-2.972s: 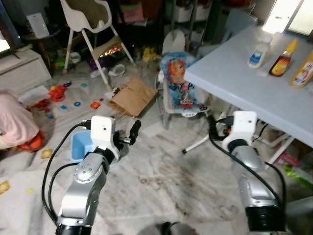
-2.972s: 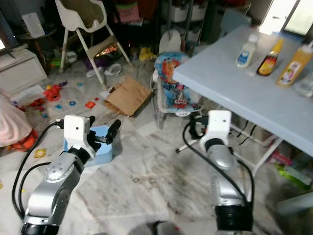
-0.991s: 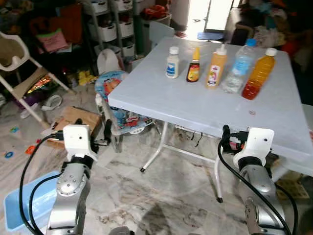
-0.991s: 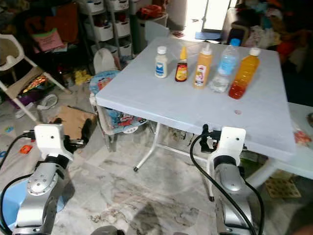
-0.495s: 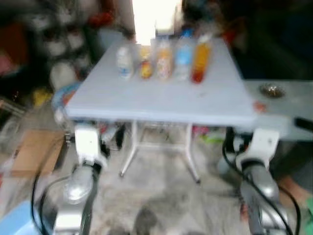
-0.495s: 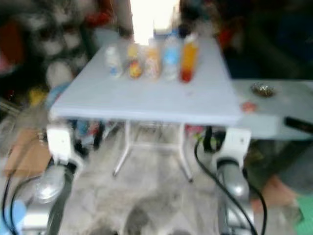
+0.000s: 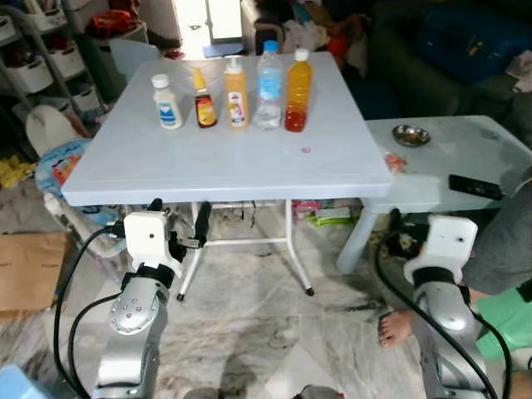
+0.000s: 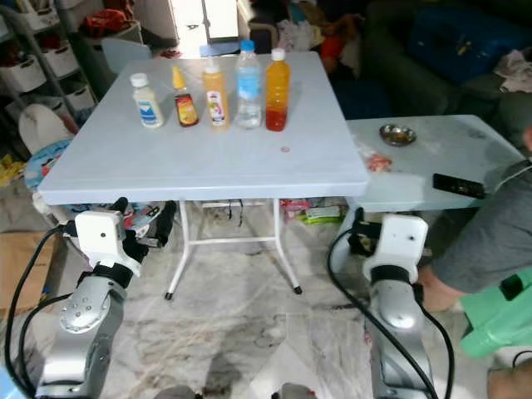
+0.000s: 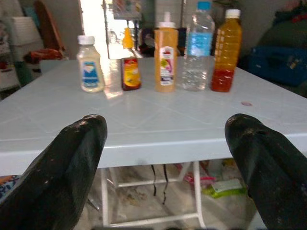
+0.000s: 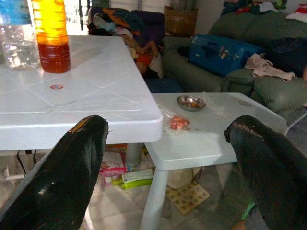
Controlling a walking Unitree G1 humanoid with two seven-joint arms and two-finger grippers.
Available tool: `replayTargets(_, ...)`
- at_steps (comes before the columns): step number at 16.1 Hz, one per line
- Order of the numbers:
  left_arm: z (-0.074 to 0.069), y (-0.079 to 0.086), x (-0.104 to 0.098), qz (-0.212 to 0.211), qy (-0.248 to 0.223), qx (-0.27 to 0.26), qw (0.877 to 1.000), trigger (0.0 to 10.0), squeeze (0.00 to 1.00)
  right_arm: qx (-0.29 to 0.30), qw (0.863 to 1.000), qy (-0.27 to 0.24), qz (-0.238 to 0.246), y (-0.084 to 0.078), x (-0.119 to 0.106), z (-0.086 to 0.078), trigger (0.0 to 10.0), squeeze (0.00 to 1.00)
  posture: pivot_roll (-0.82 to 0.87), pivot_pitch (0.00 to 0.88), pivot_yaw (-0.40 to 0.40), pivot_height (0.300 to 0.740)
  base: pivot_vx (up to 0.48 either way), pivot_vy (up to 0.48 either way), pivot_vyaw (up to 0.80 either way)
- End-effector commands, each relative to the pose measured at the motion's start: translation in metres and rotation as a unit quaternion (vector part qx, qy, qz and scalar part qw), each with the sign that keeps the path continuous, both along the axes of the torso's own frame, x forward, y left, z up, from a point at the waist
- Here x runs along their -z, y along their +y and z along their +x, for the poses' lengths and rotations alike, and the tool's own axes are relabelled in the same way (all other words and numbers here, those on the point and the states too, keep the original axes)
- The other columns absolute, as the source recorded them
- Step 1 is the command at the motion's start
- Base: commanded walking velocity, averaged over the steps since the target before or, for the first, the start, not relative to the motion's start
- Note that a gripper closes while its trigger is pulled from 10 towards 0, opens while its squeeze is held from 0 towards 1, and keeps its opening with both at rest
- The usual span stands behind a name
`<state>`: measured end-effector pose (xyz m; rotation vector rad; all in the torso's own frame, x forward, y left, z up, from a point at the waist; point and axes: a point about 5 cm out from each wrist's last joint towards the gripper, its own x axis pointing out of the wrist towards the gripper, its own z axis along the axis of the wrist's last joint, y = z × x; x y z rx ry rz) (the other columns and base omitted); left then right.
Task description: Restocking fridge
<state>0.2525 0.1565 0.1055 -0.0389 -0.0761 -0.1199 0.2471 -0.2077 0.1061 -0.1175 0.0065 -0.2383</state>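
The bench (image 7: 224, 166) fills the middle of the scene, a pale square top on white legs, with a lower side table (image 7: 449, 158) just to its right carrying a small metal bowl (image 7: 405, 134) and a dark remote (image 7: 474, 186). A person's leg and bare foot (image 7: 397, 326) show at the near right. Five bottles stand upright in a row across the middle of the bench: from left, a white bottle (image 7: 168, 103), a small dark sauce bottle (image 7: 204, 99), a yellow pump bottle (image 7: 236, 93), a clear water bottle (image 7: 268, 75) and an orange juice bottle (image 7: 297, 80). Their labels are too small to read. Both grippers sit low at the bench's near edge, above the top and well apart from the row. The left gripper (image 9: 165, 158) is spread wide and empty, facing the row head-on, so it looks the nearer arm for the left-hand bottles. The right gripper (image 10: 168, 163) is also wide and empty, off the bench's right corner, the juice bottle far-left of it.
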Motion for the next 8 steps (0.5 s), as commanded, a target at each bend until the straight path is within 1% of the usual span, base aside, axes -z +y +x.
replayTargets(1,0.003,0.004,-0.002,0.003,-0.006,-0.014,1.000,10.0,0.00,0.007,1.000,-0.003,0.002,-0.001,-0.004,0.003,10.0,0.00,-0.03,0.000,0.017,0.740,0.000,0.000,0.00)
replayTargets(2,0.004,0.004,-0.002,-0.002,-0.008,-0.017,1.000,10.0,0.00,0.001,1.000,-0.003,-0.003,0.001,-0.005,0.004,10.0,0.00,-0.02,0.000,0.013,0.740,0.000,0.000,0.00)
replayTargets(3,0.005,0.000,-0.003,-0.008,-0.010,-0.012,1.000,10.0,0.00,-0.027,1.000,-0.014,-0.006,0.008,-0.008,0.008,10.0,0.00,-0.02,0.000,0.006,0.740,0.000,0.000,0.00)
replayTargets(4,0.006,-0.001,-0.004,-0.005,-0.012,-0.014,1.000,10.0,0.00,-0.036,0.999,-0.020,-0.013,0.011,-0.010,0.010,10.0,0.00,-0.01,0.000,-0.001,0.740,0.000,0.000,0.00)
replayTargets(6,0.005,-0.002,-0.005,0.015,-0.017,-0.018,1.000,10.0,0.00,-0.059,0.998,-0.032,-0.022,0.017,-0.016,0.017,10.0,0.00,0.00,0.000,-0.014,0.740,0.000,0.000,0.00)
replayTargets(8,0.004,0.000,-0.004,0.011,-0.011,-0.025,1.000,10.0,0.00,-0.086,0.995,-0.041,-0.023,0.023,-0.021,0.022,10.0,0.00,0.01,0.000,-0.021,0.740,0.000,0.000,0.00)
